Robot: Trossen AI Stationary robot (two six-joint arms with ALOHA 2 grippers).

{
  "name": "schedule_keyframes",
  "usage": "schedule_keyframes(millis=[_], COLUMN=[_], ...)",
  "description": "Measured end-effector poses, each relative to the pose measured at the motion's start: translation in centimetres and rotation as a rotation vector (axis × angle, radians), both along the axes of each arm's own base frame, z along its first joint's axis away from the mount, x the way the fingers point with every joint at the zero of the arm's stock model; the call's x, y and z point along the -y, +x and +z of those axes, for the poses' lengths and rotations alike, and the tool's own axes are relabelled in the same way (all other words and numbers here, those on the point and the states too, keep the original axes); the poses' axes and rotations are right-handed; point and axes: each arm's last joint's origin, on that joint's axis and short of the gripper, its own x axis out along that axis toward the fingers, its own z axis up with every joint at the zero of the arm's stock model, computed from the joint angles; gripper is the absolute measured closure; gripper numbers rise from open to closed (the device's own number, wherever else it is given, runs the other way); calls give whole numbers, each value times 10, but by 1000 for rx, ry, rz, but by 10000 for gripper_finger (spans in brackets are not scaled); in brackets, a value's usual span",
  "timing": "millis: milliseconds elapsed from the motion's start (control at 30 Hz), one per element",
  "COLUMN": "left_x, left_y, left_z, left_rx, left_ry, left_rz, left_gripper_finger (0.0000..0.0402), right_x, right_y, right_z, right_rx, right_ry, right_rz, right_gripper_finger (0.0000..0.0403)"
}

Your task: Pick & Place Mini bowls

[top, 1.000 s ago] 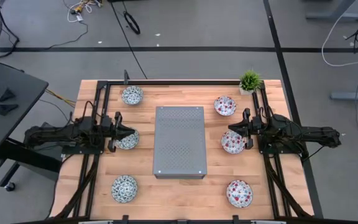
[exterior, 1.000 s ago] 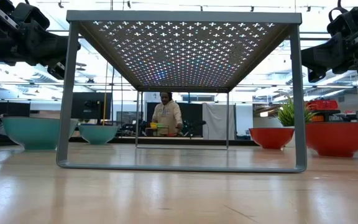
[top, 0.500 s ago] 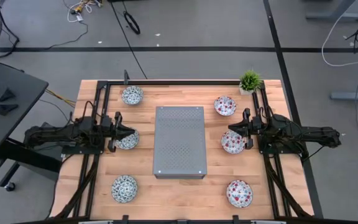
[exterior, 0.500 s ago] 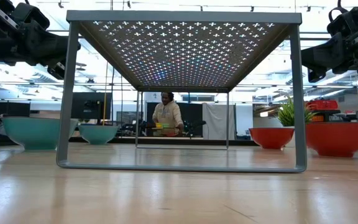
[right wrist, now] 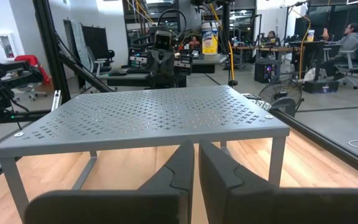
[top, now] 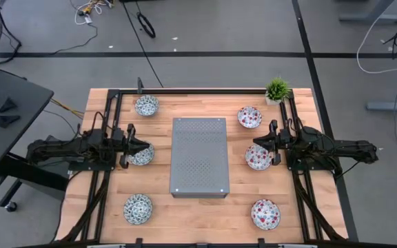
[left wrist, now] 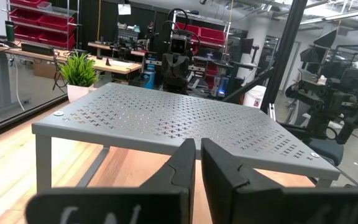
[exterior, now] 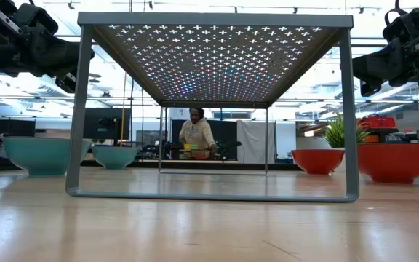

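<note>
Six mini bowls rest on their bases on the wooden table. Three blue-green ones stand along the left side (top: 147, 105), (top: 142, 158), (top: 138, 209); three red-speckled ones along the right (top: 249, 117), (top: 258, 158), (top: 265, 214). My left gripper (top: 145, 146) (left wrist: 197, 144) is shut and hovers over the middle blue-green bowl, pointing at the grey perforated stand (top: 199, 156). Shut as well, my right gripper (top: 255, 143) (right wrist: 196, 148) hovers over the middle red bowl, facing the stand from the other side. In the low view both arms hang above the bowls (exterior: 41, 154), (exterior: 398, 161).
The grey perforated stand (exterior: 215, 44) stands on four legs in the table's middle, between the two arms. A small green potted plant (top: 277, 89) sits at the far right corner. Black rails run along the left and right table edges. A person (exterior: 196, 133) is in the room beyond.
</note>
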Motion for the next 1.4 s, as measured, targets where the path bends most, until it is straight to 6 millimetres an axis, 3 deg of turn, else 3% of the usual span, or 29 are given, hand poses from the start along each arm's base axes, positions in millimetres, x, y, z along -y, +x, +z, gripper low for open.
schedule_keyframes(millis=[1067,1400], left_x=[0,0], left_y=[0,0], left_z=[0,0], left_rx=[0,0], left_ry=[0,0], left_rz=[0,0], left_gripper_finger=[369,369], right_x=[0,0], right_y=[0,-1], right_z=[0,14], right_rx=[5,148], right_ry=[0,-7], right_rz=[0,0], right_gripper_finger=[373,373])
